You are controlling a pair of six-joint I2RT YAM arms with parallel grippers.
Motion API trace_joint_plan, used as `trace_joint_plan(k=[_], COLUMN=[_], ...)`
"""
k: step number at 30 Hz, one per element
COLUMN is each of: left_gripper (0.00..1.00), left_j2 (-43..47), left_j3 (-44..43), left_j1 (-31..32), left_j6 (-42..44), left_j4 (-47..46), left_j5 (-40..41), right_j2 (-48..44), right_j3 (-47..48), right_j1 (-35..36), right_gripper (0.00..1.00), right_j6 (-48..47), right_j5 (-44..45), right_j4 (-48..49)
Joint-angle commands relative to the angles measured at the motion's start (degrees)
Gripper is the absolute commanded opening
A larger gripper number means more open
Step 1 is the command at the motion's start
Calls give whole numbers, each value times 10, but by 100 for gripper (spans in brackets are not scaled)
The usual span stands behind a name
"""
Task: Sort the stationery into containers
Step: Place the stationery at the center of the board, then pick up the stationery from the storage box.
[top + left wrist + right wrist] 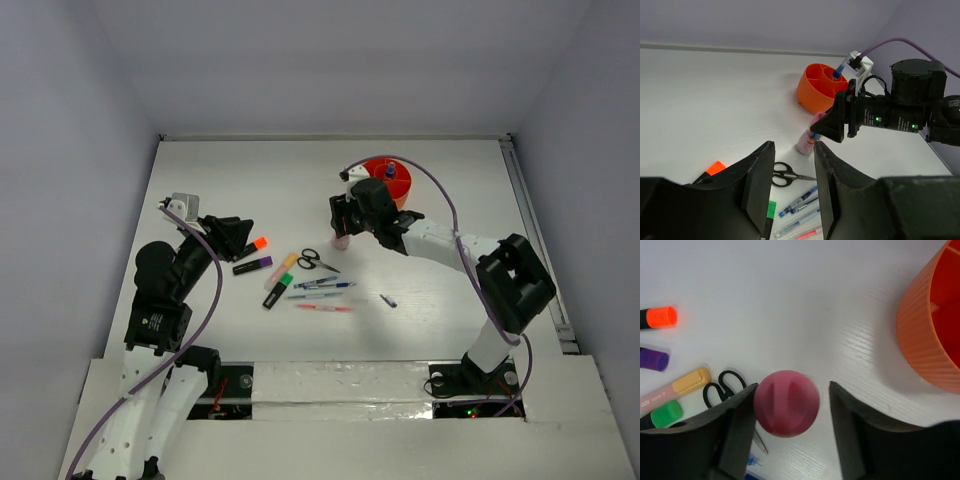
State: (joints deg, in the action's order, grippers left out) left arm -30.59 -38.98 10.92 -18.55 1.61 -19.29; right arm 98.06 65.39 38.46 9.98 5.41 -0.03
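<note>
White surface point(200, 190), plain grey walls. The pink tube point(805, 143) stands upright at centre frame in the top view, just lower left of the orange tub point(925, 335). My right claw point(790, 392) is spread around its rounded cap, a gap showing on one side. It looks light, smooth and tippy, so I'd pinch below the cap. My left claw point(794, 147) is spread and empty.

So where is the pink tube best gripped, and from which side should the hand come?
Grip the pink tube across its round body, just under the domed cap, coming straight down from above. It stands upright on the table, so its sides are free all round. The right hand hangs over it, open, with one finger on each side. The scissors lie close by.
</note>
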Motion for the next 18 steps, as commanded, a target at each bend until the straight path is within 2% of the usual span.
trace_joint_plan(k=[1,3,13,17,18], left_gripper=[34,34,34,34,35], left_j2=[0,0,-2,-1,-1], left_j3=[-9,-9,-9,-8,-9], left_j1=[3,3,3,3,3], left_j6=[3,3,3,3,2], left_j4=[-21,-21,-22,-21,-21], left_j5=[-4,-4,-6,-4,-4], right_j2=[-19,-30,-90,-124,-129], right_j3=[-12,-10,16,18,17], right_j1=[7,7,7,-7,-25], right_gripper=[68,79,80,76,67], right_j6=[5,7,7,3,7], right_j5=[10,6,-1,7,9], right_j4=[3,2,-30,-16,-10])
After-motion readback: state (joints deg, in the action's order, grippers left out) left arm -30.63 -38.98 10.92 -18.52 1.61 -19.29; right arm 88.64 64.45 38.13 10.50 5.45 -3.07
